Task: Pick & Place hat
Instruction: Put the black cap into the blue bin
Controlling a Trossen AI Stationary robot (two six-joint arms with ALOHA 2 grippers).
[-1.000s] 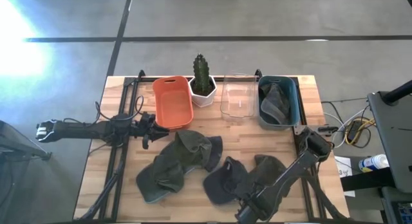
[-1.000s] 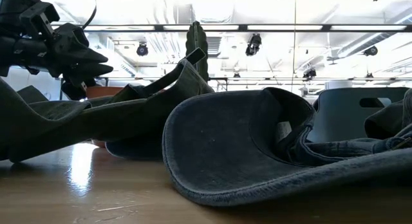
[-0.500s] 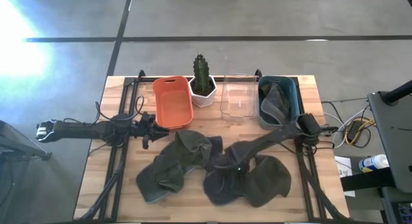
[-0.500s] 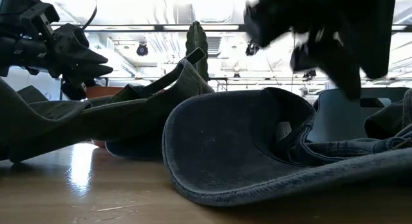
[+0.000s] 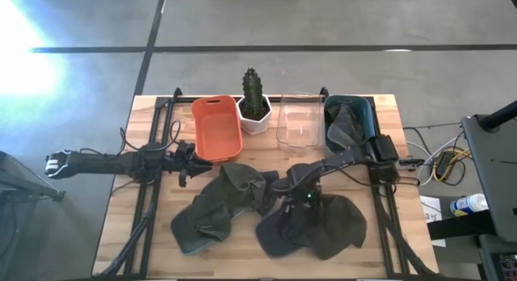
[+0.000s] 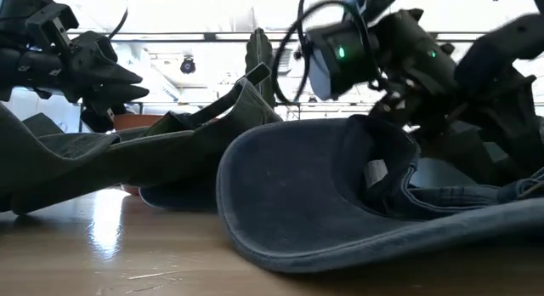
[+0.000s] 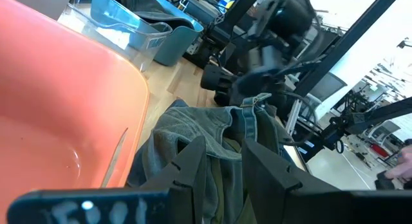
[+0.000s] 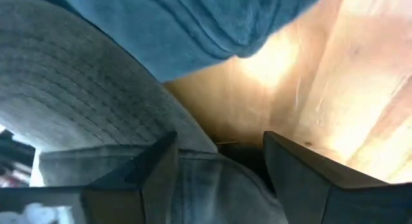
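Just in front of the clear plastic tub [image 5: 298, 123], a dark grey denim cap [image 5: 311, 224] lies on the wooden worktop [image 5: 145, 232], beside an olive green cap [image 5: 222, 204]. The right tool [image 5: 289, 190] has swung in from the worktop's near edge within the last second and now sits low over the grey cap, fingers spread apart and holding nothing [image 8: 212, 179]. A grasp looks imminent. The left tool [image 5: 187, 162] waits beside the orange bin [image 5: 216, 127], slightly parted, empty.
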